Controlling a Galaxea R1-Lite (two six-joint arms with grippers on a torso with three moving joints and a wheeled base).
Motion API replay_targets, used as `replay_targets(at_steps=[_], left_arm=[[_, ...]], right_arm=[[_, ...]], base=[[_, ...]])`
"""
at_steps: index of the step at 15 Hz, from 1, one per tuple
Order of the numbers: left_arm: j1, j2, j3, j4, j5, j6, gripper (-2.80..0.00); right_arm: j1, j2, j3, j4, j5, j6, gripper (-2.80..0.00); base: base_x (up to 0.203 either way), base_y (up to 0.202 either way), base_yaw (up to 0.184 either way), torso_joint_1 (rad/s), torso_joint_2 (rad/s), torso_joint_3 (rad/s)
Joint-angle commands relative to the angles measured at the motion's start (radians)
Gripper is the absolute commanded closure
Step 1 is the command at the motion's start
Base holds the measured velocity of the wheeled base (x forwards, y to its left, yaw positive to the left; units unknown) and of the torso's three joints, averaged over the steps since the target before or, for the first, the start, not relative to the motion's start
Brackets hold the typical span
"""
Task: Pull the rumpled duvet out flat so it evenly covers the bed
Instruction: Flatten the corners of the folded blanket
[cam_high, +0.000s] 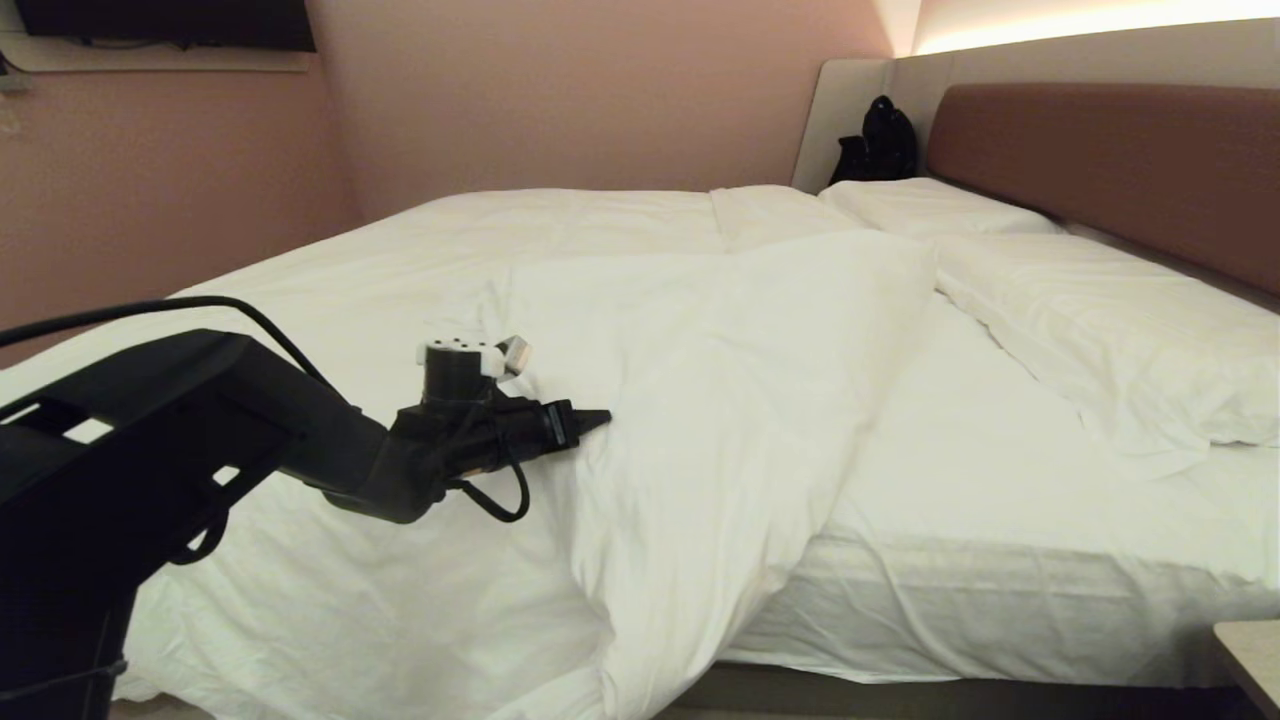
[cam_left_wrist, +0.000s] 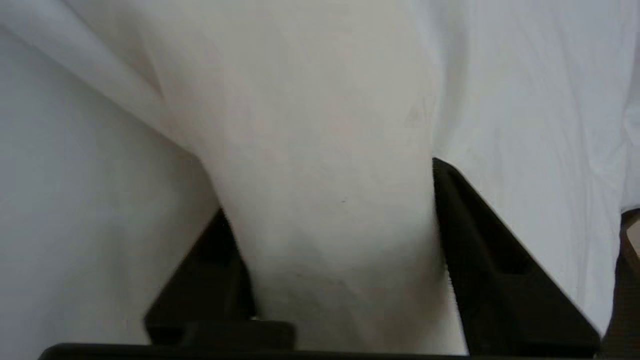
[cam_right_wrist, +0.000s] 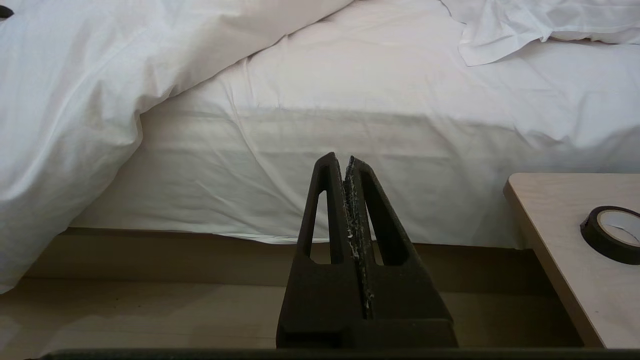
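The white duvet (cam_high: 700, 380) lies rumpled over the left part of the bed (cam_high: 960, 470), its folded edge running diagonally and hanging over the near side. The sheet towards the headboard (cam_high: 1100, 150) is bare. My left gripper (cam_high: 598, 416) reaches in level from the left at that fold. In the left wrist view a thick roll of duvet (cam_left_wrist: 310, 100) fills the gap of the left gripper (cam_left_wrist: 327, 186), and both black fingers (cam_left_wrist: 475, 240) press on it. My right gripper (cam_right_wrist: 346, 159) is shut and empty, low beside the mattress; it does not show in the head view.
Two white pillows (cam_high: 1100, 320) (cam_high: 930, 205) lie by the headboard, with a black bag (cam_high: 880, 140) in the far corner. A beige side table (cam_right_wrist: 560, 260) with a black tape roll (cam_right_wrist: 612, 232) stands right of the right gripper. The wooden bed base (cam_right_wrist: 200, 255) runs below the mattress.
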Motion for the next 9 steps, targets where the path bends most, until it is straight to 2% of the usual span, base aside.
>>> replay_targets(at_steps=[1, 4, 8, 9], left_arm=[[-0.005, -0.014, 0.007, -0.004, -0.003, -0.003, 0.00], [-0.012, -0.024, 0.019, -0.005, -0.003, -0.004, 0.00], [-0.121, -0.148, 0.172, -0.017, -0.004, -0.006, 0.00], [-0.123, -0.150, 0.174, -0.019, -0.004, -0.006, 0.00]], right_arm=[[0.000, 0.001, 0.000, 0.000, 0.000, 0.000, 0.00], [0.000, 0.001, 0.000, 0.000, 0.000, 0.000, 0.00], [0.000, 0.001, 0.000, 0.000, 0.000, 0.000, 0.00], [0.000, 0.001, 0.000, 0.000, 0.000, 0.000, 0.00]], base=[[0.000, 0.000, 0.000, 0.000, 0.00, 0.000], [0.000, 0.000, 0.000, 0.000, 0.00, 0.000], [0.000, 0.000, 0.000, 0.000, 0.00, 0.000], [0.000, 0.000, 0.000, 0.000, 0.00, 0.000]])
